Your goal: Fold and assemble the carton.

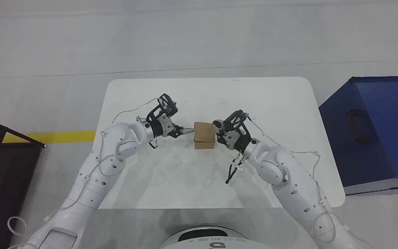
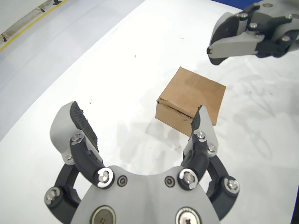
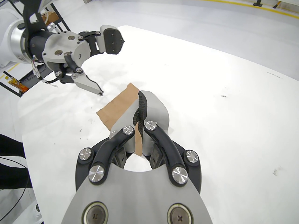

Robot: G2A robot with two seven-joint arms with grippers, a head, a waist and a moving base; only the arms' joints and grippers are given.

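Note:
A small brown carton (image 1: 204, 134) stands closed on the white table (image 1: 267, 99), near its middle. A torn seam runs along the carton's (image 2: 193, 94) side that faces my left gripper. My left gripper (image 2: 137, 108) hovers open just beside that side, with nothing between its fingers. It also appears in the top view (image 1: 185, 131) and in the right wrist view (image 3: 111, 67). My right gripper (image 3: 140, 101) is shut and empty, slightly above the carton's (image 3: 116, 108) opposite edge. The right gripper (image 2: 211, 53) hangs clear of the carton top, fingertips pressed together (image 1: 217, 125).
A blue bin (image 1: 367, 131) stands on the floor past the table's right edge, and a dark rack (image 1: 15, 162) past its left. Bare tabletop surrounds the carton on all sides. A yellow floor line (image 1: 56, 136) runs on the left.

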